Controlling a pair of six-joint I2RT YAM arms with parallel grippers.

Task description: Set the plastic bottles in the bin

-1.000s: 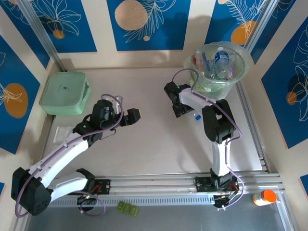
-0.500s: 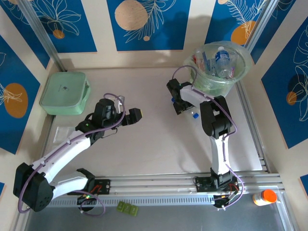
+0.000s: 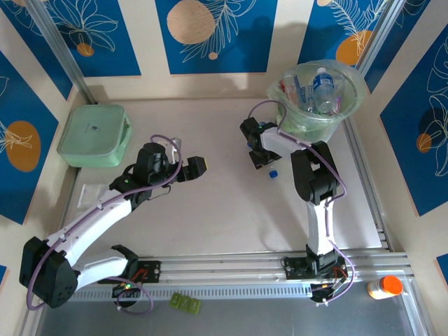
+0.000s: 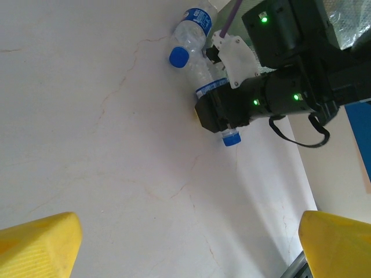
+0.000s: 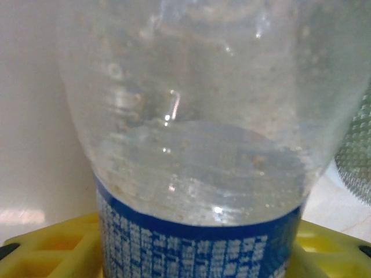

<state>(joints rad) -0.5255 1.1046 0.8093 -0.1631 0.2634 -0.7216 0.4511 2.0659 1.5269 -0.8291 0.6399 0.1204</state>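
A mint-green square box (image 3: pixel 93 135) with rounded corners and a lid sits at the far left of the table. The left gripper (image 4: pixel 185 249) hovers over bare tabletop with its ribbed yellow fingers (image 4: pixel 36 242) spread wide and nothing between them. Further right, the right gripper (image 4: pixel 215 113) is clamped on a clear bottle (image 5: pixel 197 145) lying on the table. The bottle is thin, dimpled plastic with a blue printed label and blue cap, and yellow pads press the label on both sides. A second bottle (image 4: pixel 192 32) of the same kind lies just beside it. At the far right stands the bin (image 3: pixel 280 105), round and translucent with a crinkled pale green liner, holding several bottles (image 3: pixel 323 87). A small orange-and-white bottle (image 3: pixel 385 286) lies off the near right corner.

The table (image 3: pixel 210 224) is smooth, pale and faintly veined. The walls (image 3: pixel 210 35) carry blue panels with white leaf outlines and orange discs.
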